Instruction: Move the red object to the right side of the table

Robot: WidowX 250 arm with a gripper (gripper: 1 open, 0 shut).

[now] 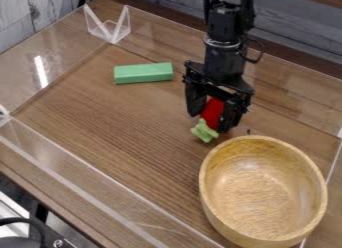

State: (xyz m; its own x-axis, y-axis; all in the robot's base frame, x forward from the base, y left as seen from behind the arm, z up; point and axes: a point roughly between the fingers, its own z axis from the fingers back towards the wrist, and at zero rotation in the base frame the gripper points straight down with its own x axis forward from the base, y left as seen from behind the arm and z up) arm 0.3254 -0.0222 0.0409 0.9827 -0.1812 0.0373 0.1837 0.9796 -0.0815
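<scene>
A: How does the gripper (215, 113) stand?

B: It points straight down over the table (94, 117), low, with its black fingers (197, 105) spread apart. One finger stands on the left of the red object (211, 114) and the other on its right.

A: Is it pinching the red object?

B: No. The jaws are wide, and the red object sits between them on the wood. Whether a finger brushes its side, I cannot tell; the fingers are dark and partly cover it.

A: Where exactly is the red object?

B: Right of the table's middle, just beyond the far-left rim of the bowl (263, 191). Its pale-green stem (202, 133) points toward the near left and lies on the tabletop, close to the bowl's rim but apart from it.

A: What else is on the table?

B: A flat green block (143, 73) lies to the far left of the gripper, well apart from it. A clear acrylic stand (107, 25) is at the far-left corner. The bowl fills the near-right corner and is round and of light wood. Low clear walls (60, 160) edge the tabletop.

A: And the arm?

B: It comes down from the top of the view, black, nearly upright, with the gripper at its lower end.
</scene>
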